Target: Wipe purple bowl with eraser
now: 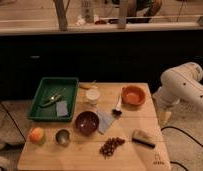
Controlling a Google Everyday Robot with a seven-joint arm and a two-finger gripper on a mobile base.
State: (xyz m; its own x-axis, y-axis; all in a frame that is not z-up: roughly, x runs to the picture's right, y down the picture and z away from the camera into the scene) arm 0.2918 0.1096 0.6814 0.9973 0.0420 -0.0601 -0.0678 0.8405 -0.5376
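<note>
Nearest, lower right of frame: eraser point(143, 138), flat on table point(70, 156), untouched. Centre: purple bowl point(87, 122), upright, well apart from eraser. Best gripped across eraser's narrow sides, wiping face kept down for bowl's inside. Farther, right edge: gripper point(163, 104), beside table, touching neither; spread or pressed together, cannot tell.

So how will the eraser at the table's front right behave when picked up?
The eraser looks like a flat block lying low, so it probably won't roll or tip. Its dark lower edge may be felt, so likely soft and grippy. The claw is visible; the arm stands right of the table.
</note>
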